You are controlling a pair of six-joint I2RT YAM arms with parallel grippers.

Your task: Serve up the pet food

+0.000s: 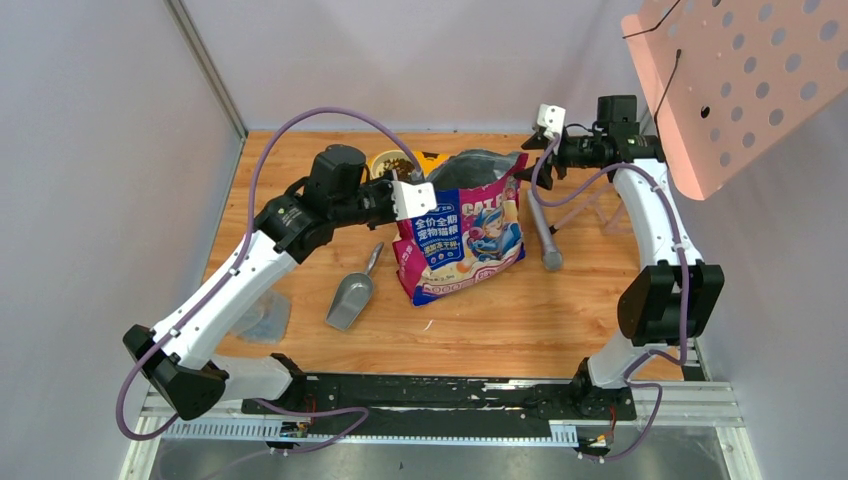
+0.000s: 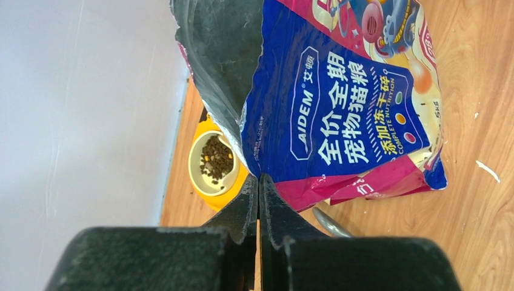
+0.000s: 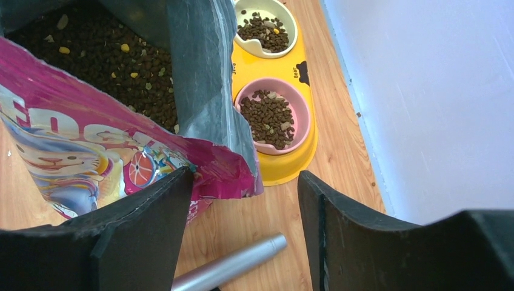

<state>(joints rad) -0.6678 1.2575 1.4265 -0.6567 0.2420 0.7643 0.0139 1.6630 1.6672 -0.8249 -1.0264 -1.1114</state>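
Note:
The pet food is dark brown kibble. It fills the open printed bag [image 1: 465, 235] [image 3: 103, 60] and lies in both bowls of a yellow feeder [image 3: 291, 163]: a pink bowl [image 3: 267, 115] and a cream bowl [image 3: 262, 29] [image 2: 216, 159]. My left gripper [image 2: 259, 179] [image 1: 415, 200] is shut on the bag's left rim [image 2: 248, 130], and the bag stands upright. At the bag's right top corner my right gripper [image 3: 245, 182] [image 1: 535, 140] is open. Its left finger [image 3: 157, 212] rests against the magenta corner, with only table and a grey tube [image 3: 230, 267] below the gap.
A grey metal scoop [image 1: 352, 297] lies on the wood left of the bag. The grey tube [image 1: 545, 235] lies right of it. The feeder sits against the back wall. A pink perforated board [image 1: 740, 90] hangs over the right arm. Grey walls enclose the table.

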